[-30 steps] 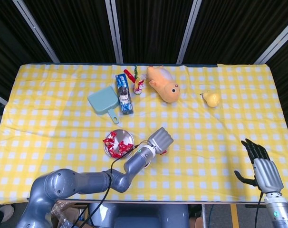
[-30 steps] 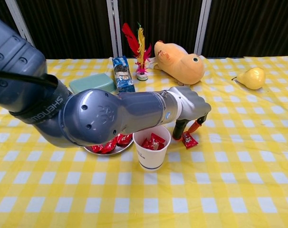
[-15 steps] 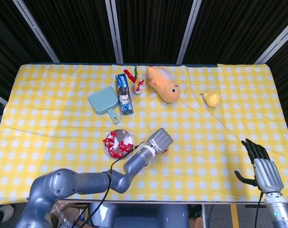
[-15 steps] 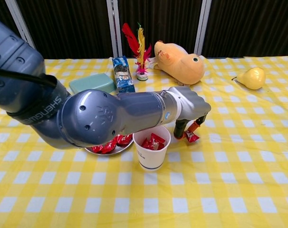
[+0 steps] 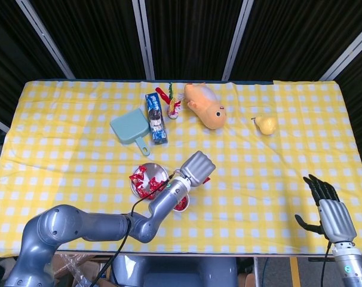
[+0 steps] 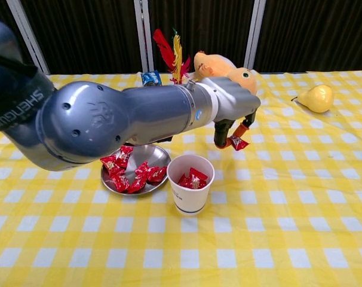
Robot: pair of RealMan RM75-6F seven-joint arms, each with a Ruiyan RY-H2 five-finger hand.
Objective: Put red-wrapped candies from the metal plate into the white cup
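Carry step judged in hand. A red-wrapped candy (image 6: 237,143) is pinched by the left hand (image 6: 232,110), lifted at the white cup's (image 6: 190,190) 1 o'clock. More candies lie in the metal plate (image 6: 159,155). Next: shift over the cup mouth, release. Right hand (image 5: 331,211) idle, fingers apart.

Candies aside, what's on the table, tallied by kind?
Containers: 2, plate and cup
Toys: 2, plush and shuttlecock
Fruit: 1, pear
Dustpan: 1
Packet: 1
Total: 7
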